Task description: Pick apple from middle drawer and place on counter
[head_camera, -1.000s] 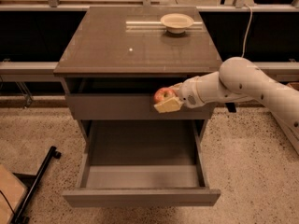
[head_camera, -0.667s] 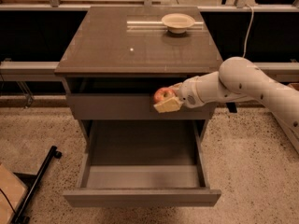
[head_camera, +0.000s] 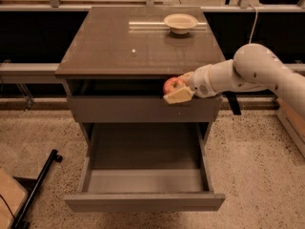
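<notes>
My gripper (head_camera: 176, 87) is shut on the apple (head_camera: 170, 84), red with a yellowish patch, held between cream fingers (head_camera: 179, 96). It hangs in front of the cabinet, just below the front edge of the counter (head_camera: 119, 46) and right of centre. The middle drawer (head_camera: 143, 202) is pulled wide open below, and its inside shows nothing in it. The dark gap above the plain closed front (head_camera: 138, 109) sits right behind the held apple. My white arm reaches in from the right.
A cream bowl (head_camera: 180, 22) stands at the back right of the counter, beside a pale strip (head_camera: 143, 26). A tiny white speck (head_camera: 133, 51) marks the top. A black bar (head_camera: 38, 185) lies on the speckled floor at lower left.
My gripper has lifted the apple from in front of the upper drawer front to just under the counter's front edge. The open drawer has not moved.
</notes>
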Robot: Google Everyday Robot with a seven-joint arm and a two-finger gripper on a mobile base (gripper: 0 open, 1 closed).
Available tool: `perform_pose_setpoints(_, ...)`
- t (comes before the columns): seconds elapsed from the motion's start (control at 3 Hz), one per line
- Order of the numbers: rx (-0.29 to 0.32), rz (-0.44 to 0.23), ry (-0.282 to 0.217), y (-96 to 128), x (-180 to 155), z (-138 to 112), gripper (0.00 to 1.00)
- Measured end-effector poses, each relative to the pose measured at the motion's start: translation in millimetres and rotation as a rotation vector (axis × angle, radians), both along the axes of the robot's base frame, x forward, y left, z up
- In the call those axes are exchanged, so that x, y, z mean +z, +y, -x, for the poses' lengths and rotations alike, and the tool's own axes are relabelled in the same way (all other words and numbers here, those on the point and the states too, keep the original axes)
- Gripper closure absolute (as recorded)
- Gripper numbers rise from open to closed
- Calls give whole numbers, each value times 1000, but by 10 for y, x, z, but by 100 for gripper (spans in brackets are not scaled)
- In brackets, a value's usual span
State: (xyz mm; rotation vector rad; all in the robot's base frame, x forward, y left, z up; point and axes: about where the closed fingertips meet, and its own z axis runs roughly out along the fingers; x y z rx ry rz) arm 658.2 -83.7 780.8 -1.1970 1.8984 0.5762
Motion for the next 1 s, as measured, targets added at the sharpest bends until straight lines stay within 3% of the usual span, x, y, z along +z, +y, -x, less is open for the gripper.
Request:
perform_pose_setpoints(0.67,-64,27,-41,-433,405,260,100)
perform_pose_setpoints(1.0,-41,-17,-99,-322,592,75,100)
